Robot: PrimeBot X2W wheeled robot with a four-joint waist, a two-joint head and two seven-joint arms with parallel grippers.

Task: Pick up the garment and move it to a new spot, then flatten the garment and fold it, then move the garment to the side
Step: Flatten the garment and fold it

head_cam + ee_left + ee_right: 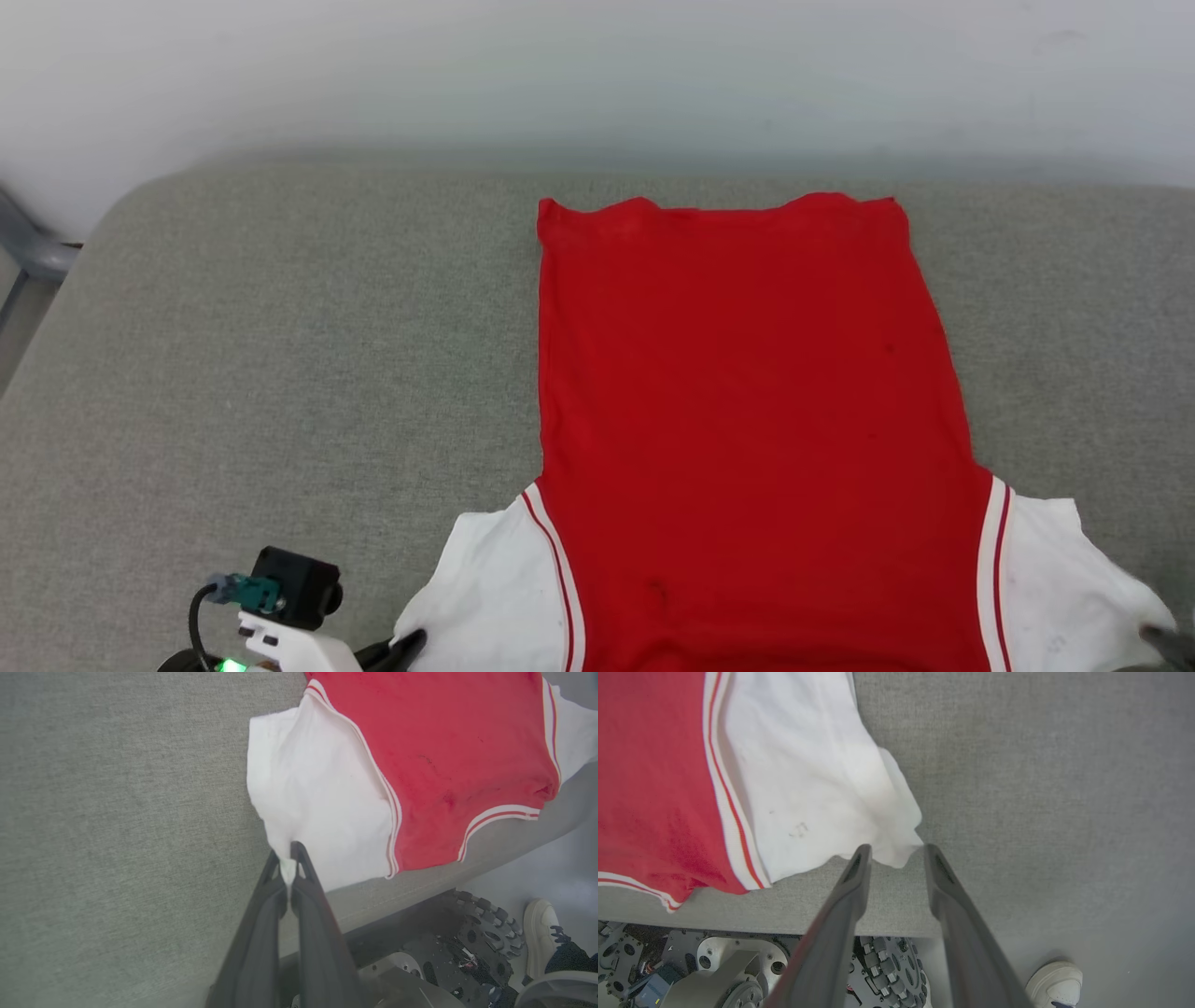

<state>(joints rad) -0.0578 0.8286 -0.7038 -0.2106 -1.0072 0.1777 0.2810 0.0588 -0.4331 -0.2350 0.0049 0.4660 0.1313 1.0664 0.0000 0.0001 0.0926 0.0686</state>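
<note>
Garment: soft red jersey with white sleeves point(747, 420), flat on grey fabric worktop point(280, 373), long axis near-far.
Left hand point(287, 861): clenched on near-left sleeve tip.
Right hand point(894, 851): released, near-right sleeve tip between fingertips.

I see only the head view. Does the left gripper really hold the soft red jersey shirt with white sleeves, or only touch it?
Observer: Holding. The left gripper is shut on the tip of the left white sleeve of the red jersey shirt.
Operator: And the right gripper?
Observer: It is open; a corner of the right white sleeve lies loose between its fingers.
Operator: Is anybody close?
Observer: A person's white shoe stands beside the robot's wheeled base.
</note>
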